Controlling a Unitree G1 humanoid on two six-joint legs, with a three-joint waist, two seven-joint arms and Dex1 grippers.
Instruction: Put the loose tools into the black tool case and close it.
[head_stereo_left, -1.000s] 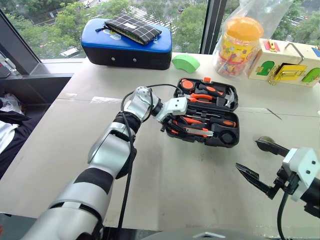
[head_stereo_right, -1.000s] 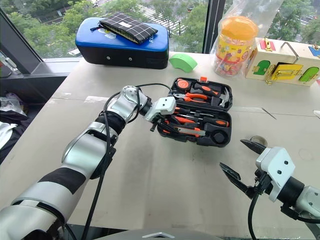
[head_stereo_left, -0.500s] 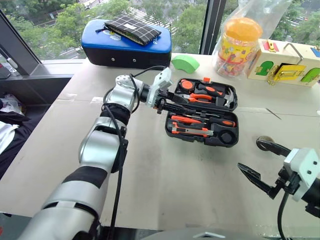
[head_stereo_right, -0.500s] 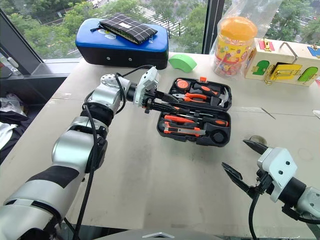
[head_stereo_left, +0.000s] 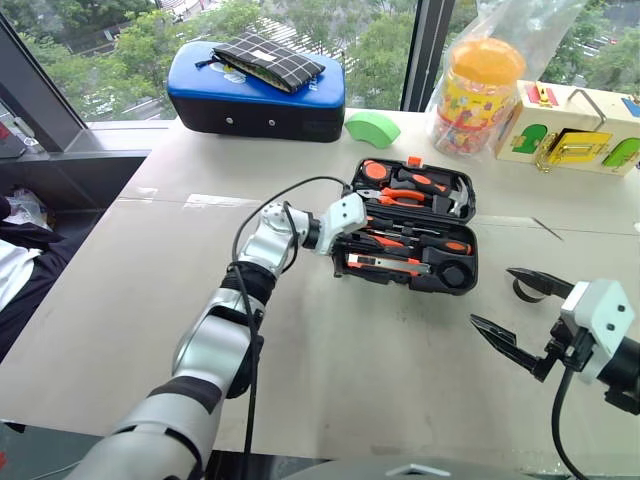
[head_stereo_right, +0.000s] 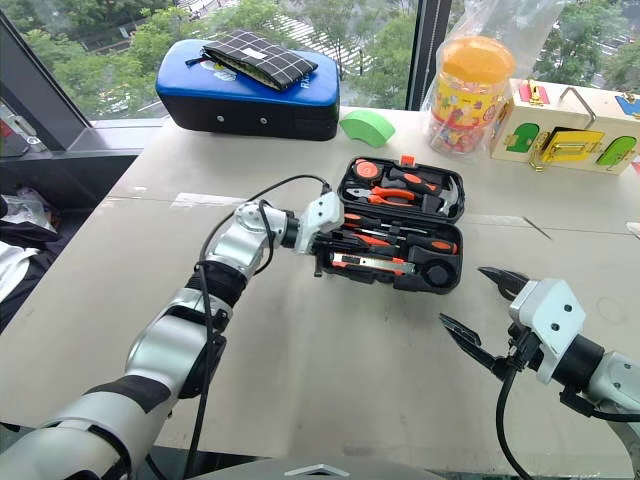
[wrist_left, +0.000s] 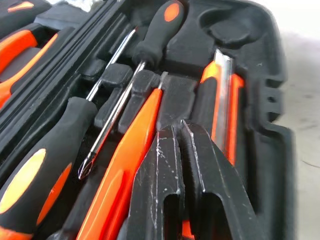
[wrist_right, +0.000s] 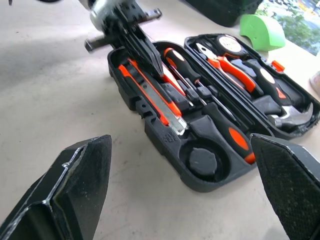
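Fingers (wrist_left: 210, 190) shut over two screwdrivers (wrist_left: 150, 45), one knife (wrist_left: 222, 100).

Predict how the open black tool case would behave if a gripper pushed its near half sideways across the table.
The black tool case would probably slide rather than tip, since both open halves lie flat on the table. It looks heavy for its size: a hammer and pliers fill the recesses. Its moulded shell looks stiff, so it should move as one piece.

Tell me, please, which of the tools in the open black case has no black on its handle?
The slim all-orange tool, lying between a black-handled screwdriver and the utility knife with its steel strip; the shut left gripper rests beside it.
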